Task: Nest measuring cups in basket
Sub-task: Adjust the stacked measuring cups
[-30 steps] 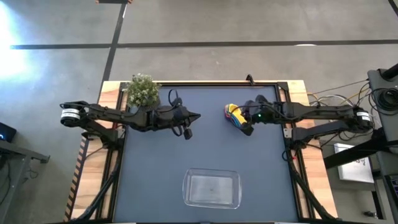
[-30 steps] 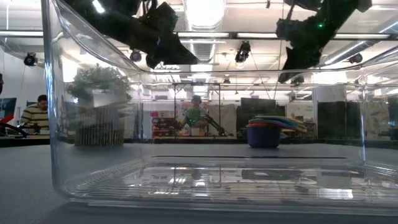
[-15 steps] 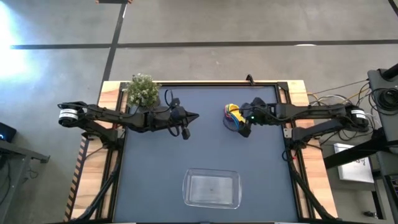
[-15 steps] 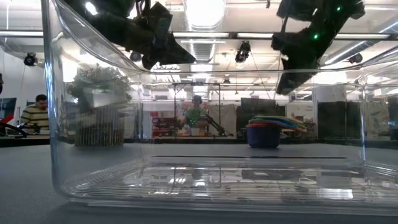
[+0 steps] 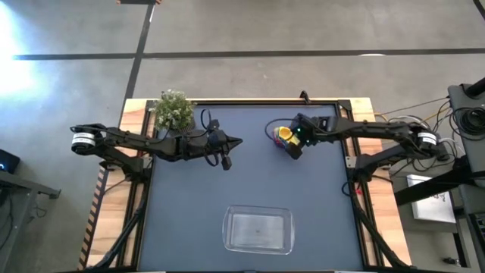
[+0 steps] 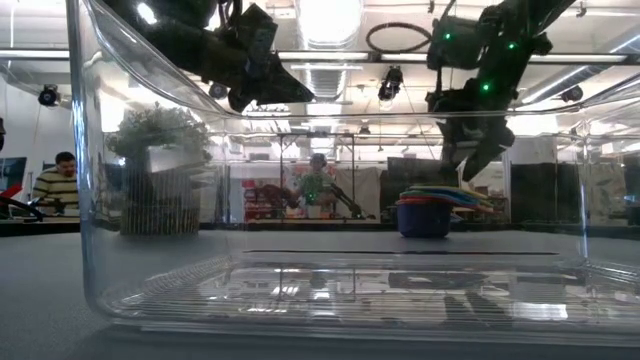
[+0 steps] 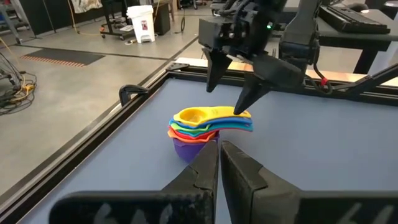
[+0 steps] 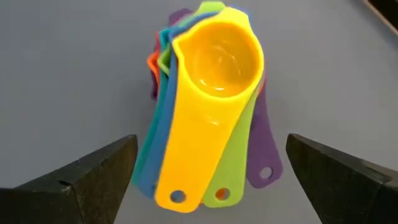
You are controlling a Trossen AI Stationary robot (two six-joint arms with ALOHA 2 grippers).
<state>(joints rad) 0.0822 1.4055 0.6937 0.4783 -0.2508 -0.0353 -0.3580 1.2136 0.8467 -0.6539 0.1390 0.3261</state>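
The measuring cups (image 8: 208, 93) sit nested in one stack at the far right of the table, also seen as cups (image 5: 283, 136). The yellow cup is on top, and the purple bottom cup (image 7: 186, 148) rests on the dark mat. Their flat handles (image 8: 205, 180) fan out together. My right gripper (image 7: 231, 93) hangs open just above the stack, pointing steeply down, one finger on each side of the handles without touching them. My left gripper (image 7: 218, 163) is shut on nothing, held above the table's middle left. The clear basket (image 5: 258, 230) stands by the near edge.
A small potted green plant (image 5: 173, 110) stands at the far left corner, behind my left arm. The basket's near wall (image 6: 90, 200) fills the low view. A black clamp (image 7: 132, 93) sits on the table's raised far rim. A person (image 6: 62, 180) sits in the room beyond.
My right gripper has sunk toward the stack of cups, shifting toward the table's far edge and turning at the wrist, and its fingers have opened wide. The cups have stayed where they were.
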